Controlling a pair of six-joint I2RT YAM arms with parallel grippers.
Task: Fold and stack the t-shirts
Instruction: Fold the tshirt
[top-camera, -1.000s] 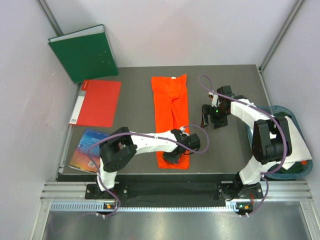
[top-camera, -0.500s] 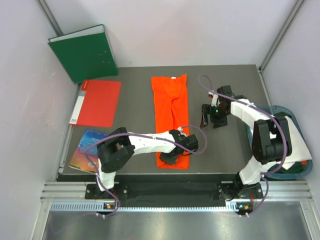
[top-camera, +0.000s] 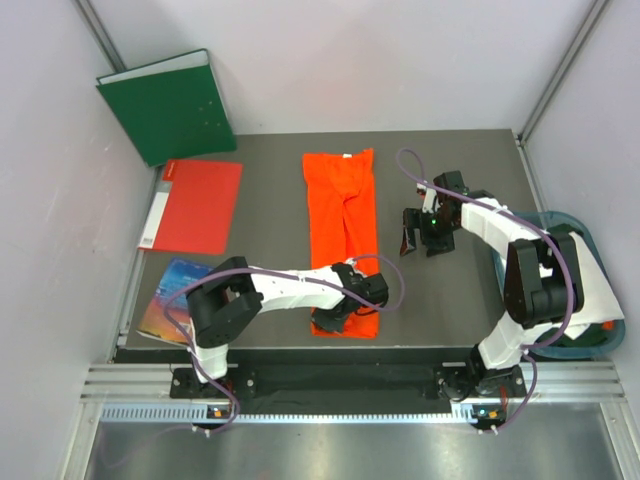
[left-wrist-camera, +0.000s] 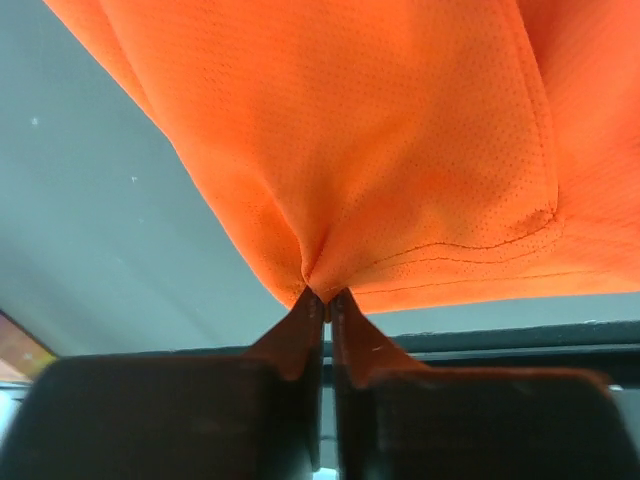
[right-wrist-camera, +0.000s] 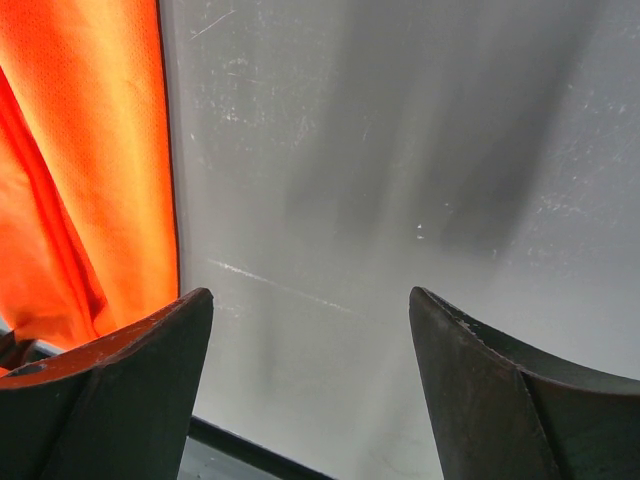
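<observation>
At the near hem, left jaws pinch the bright orange cloth t-shirt (top-camera: 342, 210), stretched lengthwise away; right jaws spread, empty, alongside.

This looks like a robotics lab test cell, though little shows beyond it: a dark table (top-camera: 270, 230) boxed in by plain pale walls (top-camera: 60, 200) and metal corner posts (top-camera: 100, 35), with cabled robot arms (top-camera: 290, 285) bolted to an aluminium rail (top-camera: 120, 380).

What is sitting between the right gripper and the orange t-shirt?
Nothing visible. Only table surface lies between the open right gripper and the orange t-shirt. The left gripper pinches the shirt's near hem.
</observation>
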